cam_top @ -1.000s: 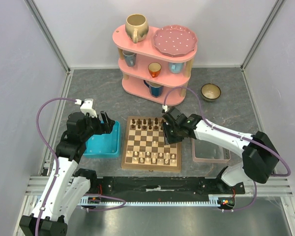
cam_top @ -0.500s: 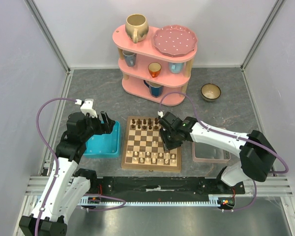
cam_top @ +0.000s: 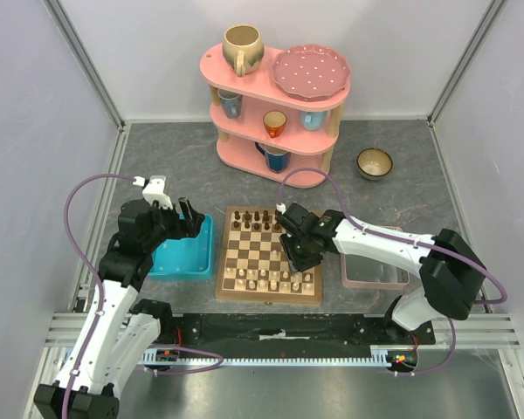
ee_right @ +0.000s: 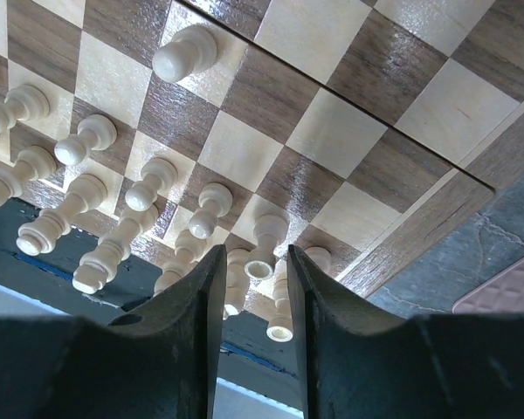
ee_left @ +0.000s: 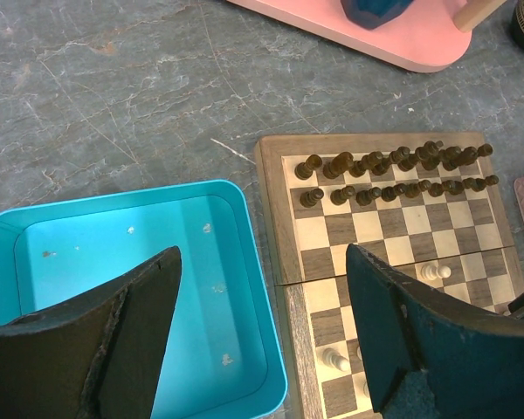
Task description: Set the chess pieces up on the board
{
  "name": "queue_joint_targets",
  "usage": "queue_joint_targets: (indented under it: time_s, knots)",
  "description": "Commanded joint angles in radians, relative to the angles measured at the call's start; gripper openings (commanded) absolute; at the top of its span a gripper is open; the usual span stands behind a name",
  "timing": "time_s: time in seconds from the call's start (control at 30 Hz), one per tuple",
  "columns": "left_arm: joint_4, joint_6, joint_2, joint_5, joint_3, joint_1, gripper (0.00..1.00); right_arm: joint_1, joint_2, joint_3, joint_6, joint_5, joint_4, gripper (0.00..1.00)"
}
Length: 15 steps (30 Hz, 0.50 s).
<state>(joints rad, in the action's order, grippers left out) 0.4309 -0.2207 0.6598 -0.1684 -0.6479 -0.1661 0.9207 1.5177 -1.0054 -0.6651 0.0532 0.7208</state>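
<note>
The chessboard (cam_top: 253,253) lies between my arms. Dark chessmen (cam_top: 258,220) fill its far rows. Cream chess pieces (cam_top: 266,281) stand in its near rows. My right gripper (cam_top: 299,258) hovers low over the near right squares. In the right wrist view its fingers (ee_right: 254,250) stand narrowly apart around a cream piece (ee_right: 271,231) that stands on the board (ee_right: 332,131), with gaps on both sides. My left gripper (cam_top: 192,218) is wide open and empty (ee_left: 262,262), above the seam between the turquoise tray (ee_left: 244,227) and the board (ee_left: 367,236).
A clear pink-rimmed tray (cam_top: 375,272) sits right of the board. A pink three-tier shelf (cam_top: 275,105) with cups and a plate stands at the back. A small bowl (cam_top: 375,162) sits at the back right. One lone cream pawn (ee_left: 432,271) stands mid-board.
My right gripper has moved slightly nearer, to over the near right cream pieces. The left arm has not moved.
</note>
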Motion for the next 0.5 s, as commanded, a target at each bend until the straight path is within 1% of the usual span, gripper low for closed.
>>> queue_joint_targets:
  time_s: [0.0,0.23,0.33,0.43,0.47]
  knots:
    - [-0.046,0.037,-0.012,-0.014,0.001,-0.007,0.82,0.009,0.009,-0.033,0.001,0.016,0.009,0.41]
    - [-0.046,0.037,-0.012,-0.013,0.001,-0.007,0.82,0.015,0.016,-0.035,0.002,0.014,0.017,0.4]
    - [-0.046,0.037,-0.015,-0.013,0.001,-0.007,0.82,0.015,0.018,-0.038,0.002,0.013,0.02,0.36]
    - [-0.046,0.037,-0.017,-0.013,0.002,-0.007,0.82,0.015,0.019,-0.041,0.002,0.008,0.023,0.3]
    - [-0.046,0.037,-0.017,-0.013,0.002,-0.007,0.82,0.014,0.018,-0.041,0.001,0.007,0.025,0.26]
